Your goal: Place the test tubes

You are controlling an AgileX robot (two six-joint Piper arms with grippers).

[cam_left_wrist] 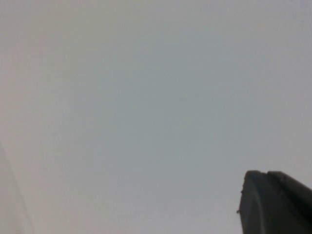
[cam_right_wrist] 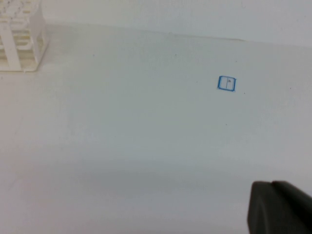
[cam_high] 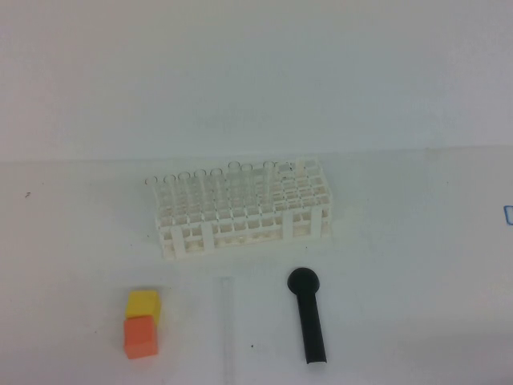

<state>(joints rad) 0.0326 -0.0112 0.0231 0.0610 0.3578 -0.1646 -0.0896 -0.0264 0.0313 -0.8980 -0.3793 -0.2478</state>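
white table w/ a pale wall behind. white rack sits mid-table. standing tubes, clear glass, take up only its left and middle, upright. a loose tube, also clear, lies flat in front of the rack, apart from it, lengthwise front to back. black tool lies just right of that tube, round head toward the rack. yellow block is front-left of the rack, w/ the orange block touching its near side. small blue mark on the table well right of the rack. left gripper: only a dark edge shows over bare table, can't tell open or closed. right gripper: dark edge over bare table right of the rack, nearer than the blue mark, can't tell either.
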